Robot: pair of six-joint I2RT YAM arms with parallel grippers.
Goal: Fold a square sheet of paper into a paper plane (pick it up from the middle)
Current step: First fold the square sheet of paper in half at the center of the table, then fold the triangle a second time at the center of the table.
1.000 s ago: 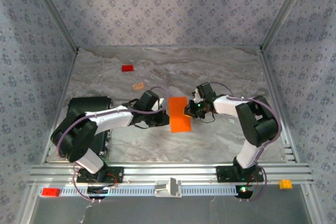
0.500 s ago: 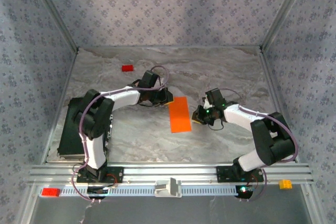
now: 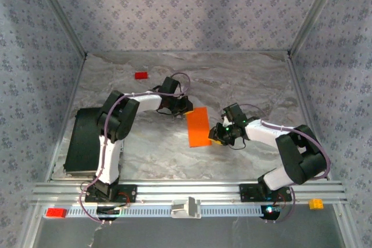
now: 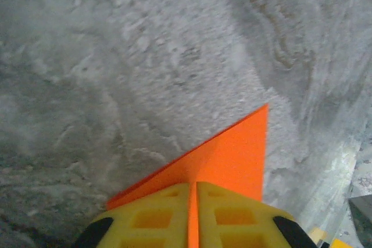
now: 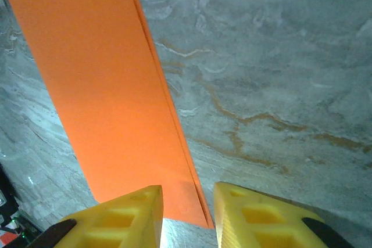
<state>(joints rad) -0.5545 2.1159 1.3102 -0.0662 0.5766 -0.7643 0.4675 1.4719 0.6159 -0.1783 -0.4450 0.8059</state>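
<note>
left pincer (image 4: 193, 189) clamped on corner of folded orange paper (image 3: 199, 126); right pincer (image 5: 188, 196) apart, over another corner

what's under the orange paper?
Grey marble table shows around the orange paper. The patch directly beneath is covered, so anything there can't be seen.

The table (image 3: 256, 74) is surfaced in grey marbled veining and is enclosed on three sides by walls (image 3: 186, 10) papered in a pale blue-grey floral print. Aluminium posts (image 3: 59, 13) are set at the far corners, and a slotted aluminium rail (image 3: 192, 190) is run along the near edge.
</note>
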